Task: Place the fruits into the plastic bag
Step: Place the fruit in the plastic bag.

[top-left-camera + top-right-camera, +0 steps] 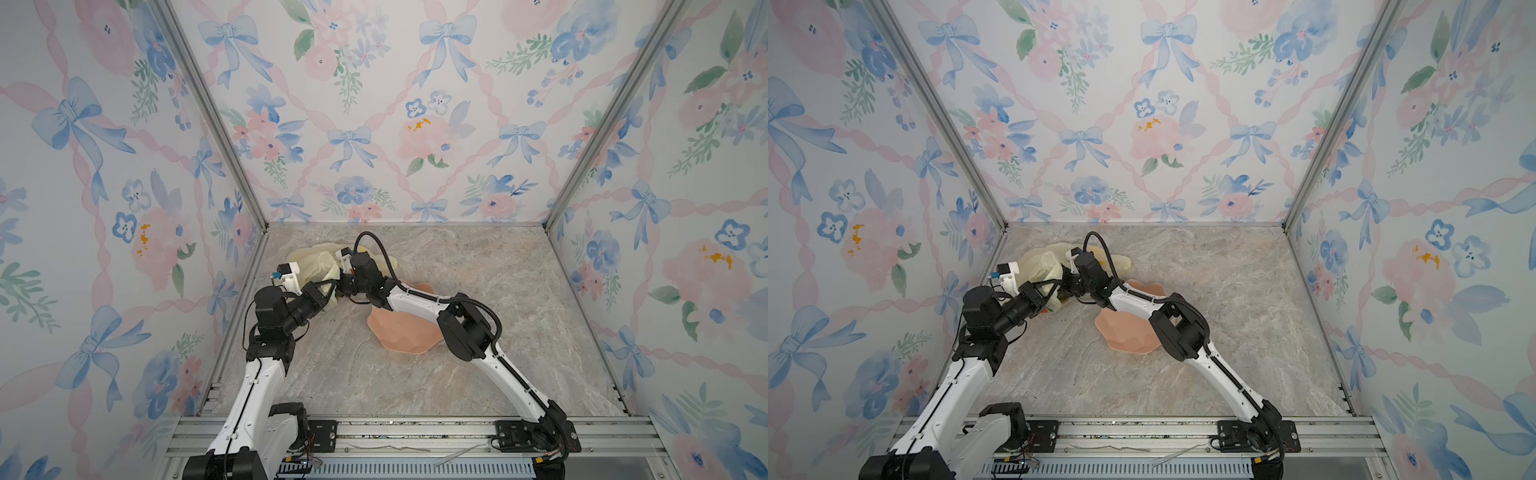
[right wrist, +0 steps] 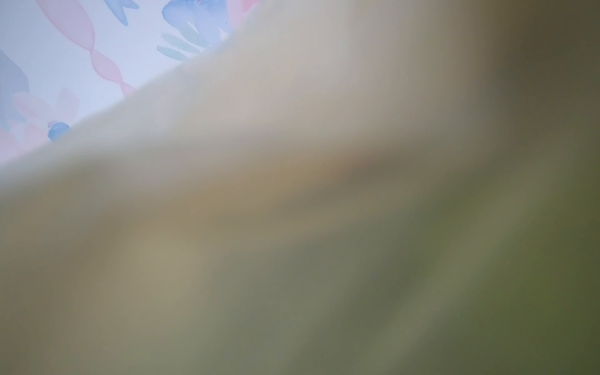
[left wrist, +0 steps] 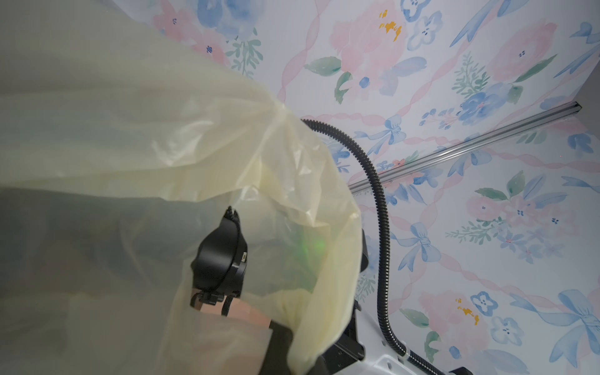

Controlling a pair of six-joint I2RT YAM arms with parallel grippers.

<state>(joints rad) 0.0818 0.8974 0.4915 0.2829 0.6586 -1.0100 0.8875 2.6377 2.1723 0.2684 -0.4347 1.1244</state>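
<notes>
The plastic bag [image 1: 322, 259] lies crumpled on the desk [image 1: 457, 291] beyond the pink bowl [image 1: 399, 332] and to its left, as we see in both top views [image 1: 1038, 262]. Our left claw [image 1: 328, 293], left of the bowl at the bag's near edge, is pressed together, pinching the film, which drapes over the left wrist camera [image 3: 162, 130]. Our right arm crosses the bowl's far rim, and its claw [image 1: 344, 291] sits in the bag's mouth. We cannot tell whether it is spread or pressed together. Blurred yellow film fills the right wrist view [image 2: 292, 227]. We cannot make out the fruits.
</notes>
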